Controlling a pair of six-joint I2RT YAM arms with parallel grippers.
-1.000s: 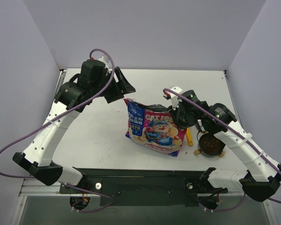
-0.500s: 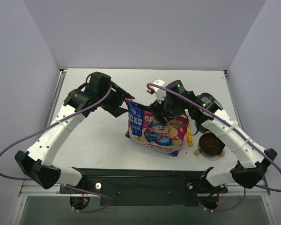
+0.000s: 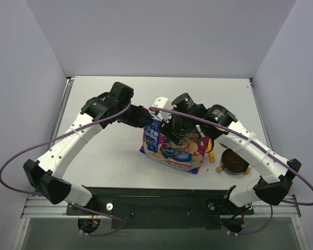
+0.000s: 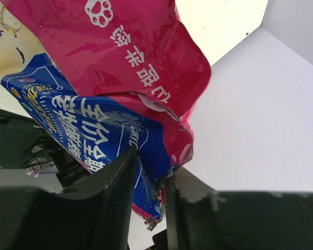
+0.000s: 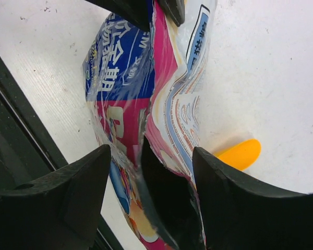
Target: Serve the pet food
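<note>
The pink-and-blue pet food bag [image 3: 175,148] lies mid-table, its torn mouth toward the back. My left gripper [image 3: 146,119] is shut on the bag's upper left corner; in the left wrist view the blue corner [image 4: 146,172] is pinched between the fingers of this gripper [image 4: 152,195]. My right gripper [image 3: 175,128] hangs open over the bag's top edge. In the right wrist view that gripper [image 5: 151,192] straddles the bag's dark open mouth [image 5: 167,198]. Brown pet food [image 3: 233,161] fills a black bowl [image 3: 223,167] to the bag's right.
A yellow scoop [image 3: 211,152] lies between bag and bowl, also seen as the yellow scoop [image 5: 241,153] beside my right finger. The table's black front rail [image 3: 156,195] runs along the near edge. Grey walls stand on three sides.
The left arm swung right to the bag's corner and closed on it. The right gripper came left along the bag's top and now sits over the bag's mouth.
</note>
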